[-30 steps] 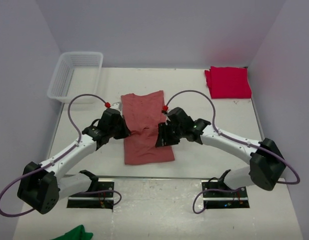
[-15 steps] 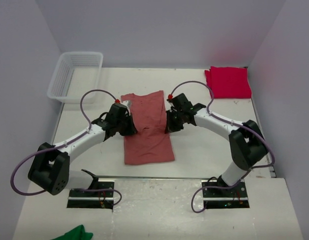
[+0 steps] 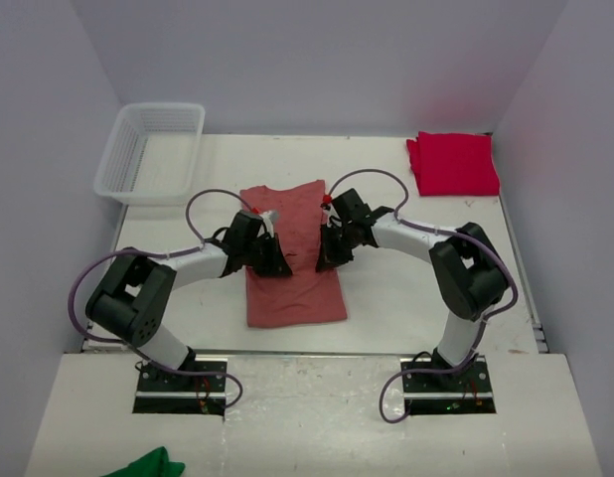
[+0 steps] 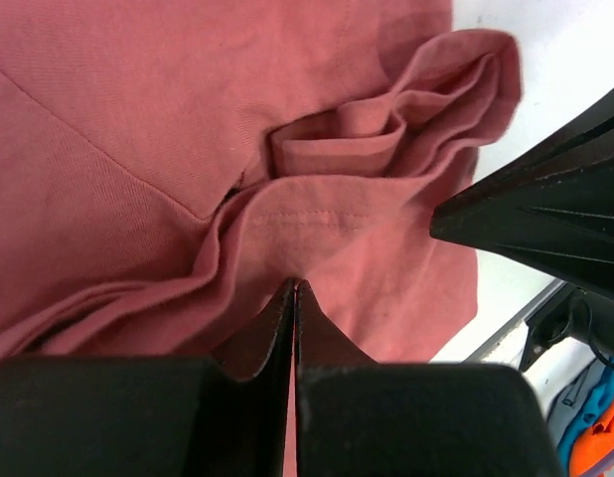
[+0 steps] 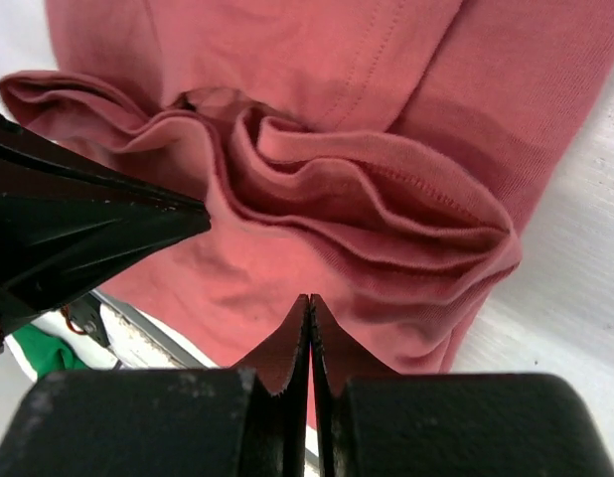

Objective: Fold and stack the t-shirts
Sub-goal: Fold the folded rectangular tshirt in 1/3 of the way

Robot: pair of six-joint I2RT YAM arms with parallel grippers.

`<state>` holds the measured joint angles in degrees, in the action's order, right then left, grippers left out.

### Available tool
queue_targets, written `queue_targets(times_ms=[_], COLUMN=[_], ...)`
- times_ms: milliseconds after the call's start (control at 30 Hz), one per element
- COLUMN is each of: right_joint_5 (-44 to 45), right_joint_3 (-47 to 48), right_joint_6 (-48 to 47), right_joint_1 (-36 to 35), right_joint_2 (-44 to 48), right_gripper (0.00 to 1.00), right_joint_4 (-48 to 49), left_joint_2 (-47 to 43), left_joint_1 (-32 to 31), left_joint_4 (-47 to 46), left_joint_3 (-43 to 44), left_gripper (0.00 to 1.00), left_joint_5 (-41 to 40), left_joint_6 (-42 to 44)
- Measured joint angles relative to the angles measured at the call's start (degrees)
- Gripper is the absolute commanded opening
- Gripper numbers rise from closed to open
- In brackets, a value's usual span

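The salmon-red t-shirt (image 3: 292, 288) lies lengthwise mid-table, folded into a long strip. My left gripper (image 3: 278, 266) and my right gripper (image 3: 325, 258) sit close together over its middle, both about halfway down. In the left wrist view my left gripper (image 4: 293, 288) is shut, with folds of salmon-red t-shirt (image 4: 337, 219) gathering at its tip. My right gripper (image 5: 309, 300) is shut the same way against a bunched ridge of the salmon-red t-shirt (image 5: 367, 189). The crimson t-shirt (image 3: 453, 164) lies folded at the back right.
A white mesh basket (image 3: 153, 149) stands at the back left. A green cloth (image 3: 148, 464) lies off the table at the near left. The two arms' bases are bolted at the near edge of the table (image 3: 416, 293).
The right gripper has shut. Both arms swung their elbows inward and the grippers drew closer together across the shirt, bunching its middle into a ridge.
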<state>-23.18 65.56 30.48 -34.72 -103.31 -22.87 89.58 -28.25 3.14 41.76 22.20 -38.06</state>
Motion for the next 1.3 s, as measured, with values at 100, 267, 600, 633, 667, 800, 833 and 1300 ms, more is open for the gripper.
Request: queue_targets(times_ms=[100, 267, 600, 633, 667, 800, 833, 1300], right_joint_5=[-0.6, -0.8, -0.5, -0.3, -0.2, 0.3, 0.5, -2.1], right_joint_3=[0.5, 6.3, 26.1, 27.3, 28.3, 29.0, 27.9, -0.6], right_joint_6=[0.2, 0.3, -1.2, -1.4, -1.7, -3.9, -4.2, -4.6], right_joint_1=[0.3, 1.4, 5.5, 5.9, 6.2, 7.1, 7.0, -3.2], right_joint_2=[-2.7, -9.3, -19.7, -20.2, -20.7, -20.4, -19.2, 17.2], right_gripper=[0.00, 0.00, 0.00, 0.00, 0.00, 0.00, 0.00, 0.00], right_joint_4=[0.1, -1.2, -8.0, -8.5, -9.3, -11.1, -11.2, -6.5], left_joint_2=[2.1, 2.5, 2.5, 2.5, 2.5, 3.0, 3.5, 8.5], left_joint_1=[0.1, 1.4, 7.6, 8.2, 8.8, 9.8, 9.8, 9.7], left_joint_4=[-1.5, -2.6, -2.6, -2.6, -2.6, -2.4, -2.4, -6.8], left_joint_3=[-0.3, -0.4, -0.4, -0.4, -0.4, 0.2, 0.8, 5.4], left_gripper=[0.00, 0.00, 0.00, 0.00, 0.00, 0.00, 0.00, 0.00], left_joint_5=[0.9, 1.3, 0.3, -0.1, -0.5, -2.7, -3.2, -5.7], left_joint_6=[-0.3, -0.2, 1.8, 1.8, 1.8, 2.1, 2.3, 4.7])
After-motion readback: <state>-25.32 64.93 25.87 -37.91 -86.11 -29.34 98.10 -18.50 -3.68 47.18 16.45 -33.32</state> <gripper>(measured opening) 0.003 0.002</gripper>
